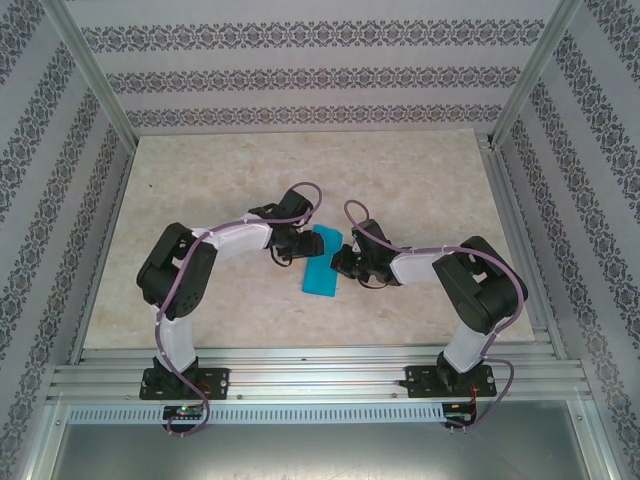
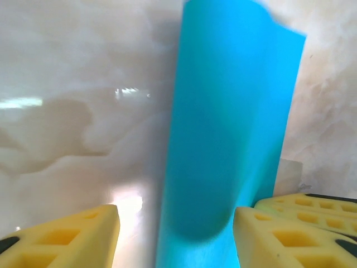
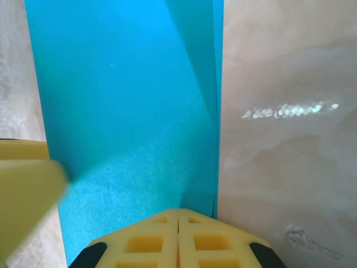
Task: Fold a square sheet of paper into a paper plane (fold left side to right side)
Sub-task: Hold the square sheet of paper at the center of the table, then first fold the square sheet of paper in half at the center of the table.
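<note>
No words, numbers, labels or brand names can be read in any of the views. On the walls [image 1: 300, 80] a repeated flower-like pattern is printed, but no letters or signs are formed by it.

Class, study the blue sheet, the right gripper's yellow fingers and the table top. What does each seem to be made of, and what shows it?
Blue sheet: thin matte paper; it curls and shows a crease.
Right gripper's fingers: matte yellow moulded plastic or rubber, judging by recessed cells; unsure which.
Table top: glossy marble-look slab, veined with glints; possibly laminate.
</note>
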You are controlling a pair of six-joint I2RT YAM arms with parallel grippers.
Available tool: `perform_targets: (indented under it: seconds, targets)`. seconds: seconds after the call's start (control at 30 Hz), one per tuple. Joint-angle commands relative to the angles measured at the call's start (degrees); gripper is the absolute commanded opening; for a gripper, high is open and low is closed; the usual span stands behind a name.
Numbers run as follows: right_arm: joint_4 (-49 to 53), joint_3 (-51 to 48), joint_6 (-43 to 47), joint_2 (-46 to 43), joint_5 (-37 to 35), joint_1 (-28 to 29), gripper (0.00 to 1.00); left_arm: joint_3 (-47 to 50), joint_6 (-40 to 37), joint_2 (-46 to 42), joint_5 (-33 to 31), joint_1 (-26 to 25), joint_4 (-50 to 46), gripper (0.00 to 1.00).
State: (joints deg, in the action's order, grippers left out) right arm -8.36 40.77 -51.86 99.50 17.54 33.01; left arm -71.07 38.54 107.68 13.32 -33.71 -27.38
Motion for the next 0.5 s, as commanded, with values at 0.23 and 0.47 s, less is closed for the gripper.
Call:
perform_targets:
  seconds: [0.23, 0.47]
  targets:
    - [6.92, -0.53, 2.45, 1.66, -3.48, 0.04, 0.07, 5.80, -0.59, -6.70, 14.37, 1.99, 9.75, 0.44]
    - [7.22, -0.44, 2.50, 1.66, -3.31, -0.10, 0.07, 6.07, 0.97, -1.21, 17.95, 1.61, 14.12, 0.34]
